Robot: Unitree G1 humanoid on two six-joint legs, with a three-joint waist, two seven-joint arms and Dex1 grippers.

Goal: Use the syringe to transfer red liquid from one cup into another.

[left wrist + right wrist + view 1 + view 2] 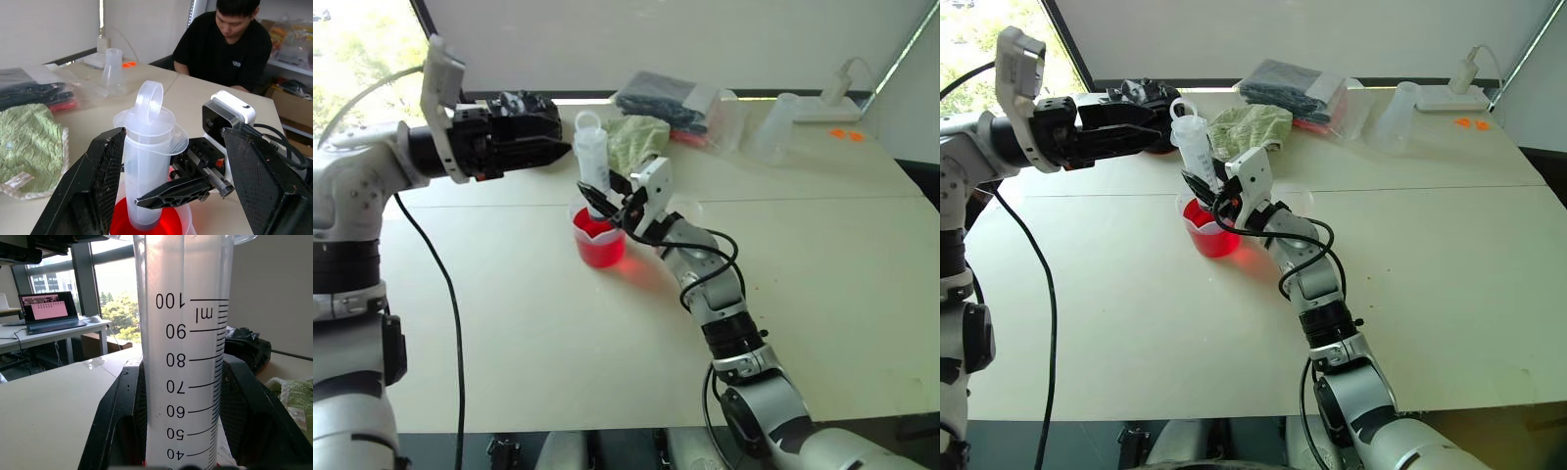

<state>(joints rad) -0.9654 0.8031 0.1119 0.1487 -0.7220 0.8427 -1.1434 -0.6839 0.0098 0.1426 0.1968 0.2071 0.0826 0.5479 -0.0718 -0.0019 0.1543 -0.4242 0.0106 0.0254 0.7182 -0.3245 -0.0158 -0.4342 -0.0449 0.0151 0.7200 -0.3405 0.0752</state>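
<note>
The clear syringe (pixel 590 157) stands upright with its lower end in the red liquid (pixel 166 226) of the wide spouted cup (pixel 599 243). Its tip is hidden there. My right gripper (pixel 606 202) is shut on the syringe's barrel (pixel 183 357), a finger on each side, just above the cup. The ring-topped plunger (pixel 149 100) sits pushed down at the barrel's flange. My left gripper (pixel 556 137) is open and level, its fingertips just short of the syringe's top. A clear rim, perhaps another cup (pixel 685 207), peeks out behind my right hand, mostly hidden.
A green cloth (pixel 634 137) and a plastic bag of dark items (pixel 671 98) lie behind the cup. Clear empty cups (pixel 773 127) and a white adapter (pixel 837 93) stand far right. A person (pixel 230 44) sits across the table. A black object (pixel 524 103) sits behind my left gripper.
</note>
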